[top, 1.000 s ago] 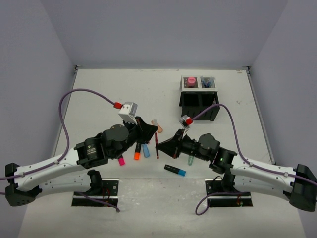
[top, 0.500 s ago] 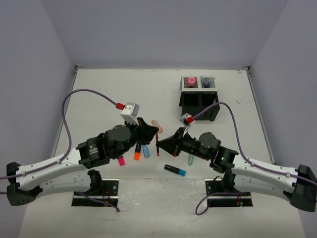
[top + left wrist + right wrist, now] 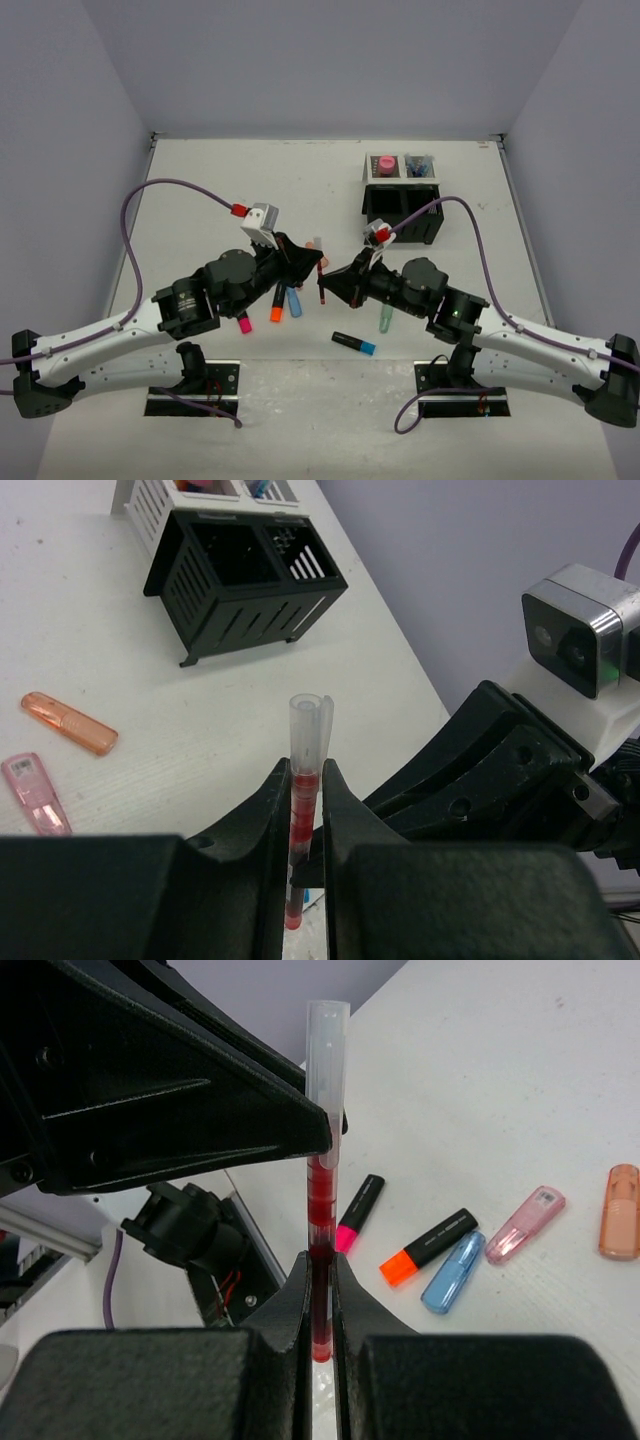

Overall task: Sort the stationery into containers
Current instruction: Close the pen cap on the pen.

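A thin red pen (image 3: 321, 283) with a clear cap is held above the table between both grippers. My left gripper (image 3: 314, 262) is shut on its upper part; in the left wrist view the pen (image 3: 305, 770) stands clamped between the fingers of the left gripper (image 3: 303, 810). My right gripper (image 3: 332, 285) is shut on its lower end, and in the right wrist view the pen (image 3: 322, 1200) rises from the right gripper (image 3: 320, 1305). The black mesh organizer (image 3: 400, 205) stands at the back right. Its pale compartments (image 3: 400, 165) hold a pink item and blue pens.
Pink (image 3: 244, 322), orange (image 3: 277, 305) and blue (image 3: 294, 300) highlighters lie under the left arm. A black, blue-capped one (image 3: 355, 343) and a mint one (image 3: 384, 318) lie near the right arm. Pale pink (image 3: 35, 792) and orange (image 3: 70, 723) ones show in the left wrist view.
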